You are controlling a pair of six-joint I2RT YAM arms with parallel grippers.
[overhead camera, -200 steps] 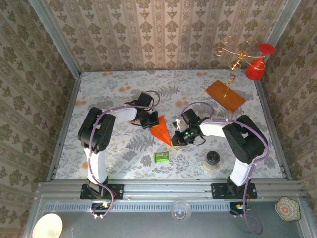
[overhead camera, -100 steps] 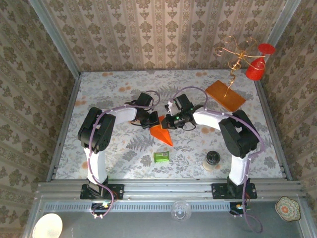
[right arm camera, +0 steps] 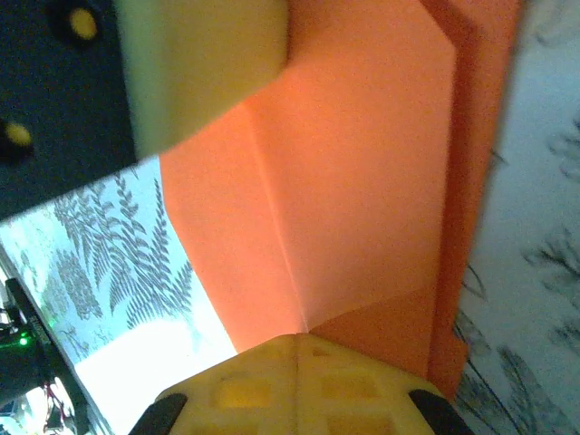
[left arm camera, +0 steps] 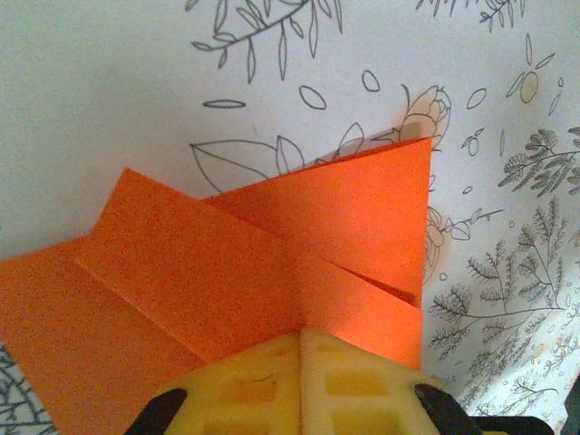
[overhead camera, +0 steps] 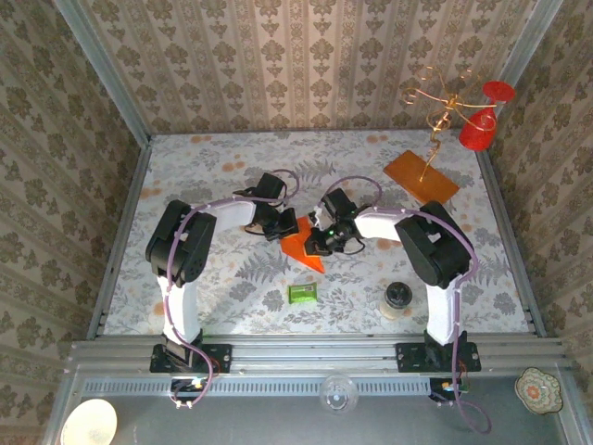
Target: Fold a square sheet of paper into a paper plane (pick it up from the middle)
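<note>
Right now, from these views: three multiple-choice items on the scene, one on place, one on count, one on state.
1. Where is the small green packet relative to the folded bright orange paper?
A) on its near side
B) against the back wall
C) on top of it
2. How many grippers are at the paper?
A) none
B) one
C) two
3. The left gripper has its fingers:
A) wide apart
B) shut together
C) around the packet

1 A: in the top view the packet lies nearer than the paper, apart from it.
2 C: the left gripper and the right gripper each meet the orange sheet in their wrist views.
3 B: its yellow fingers touch, with no gap.
</note>
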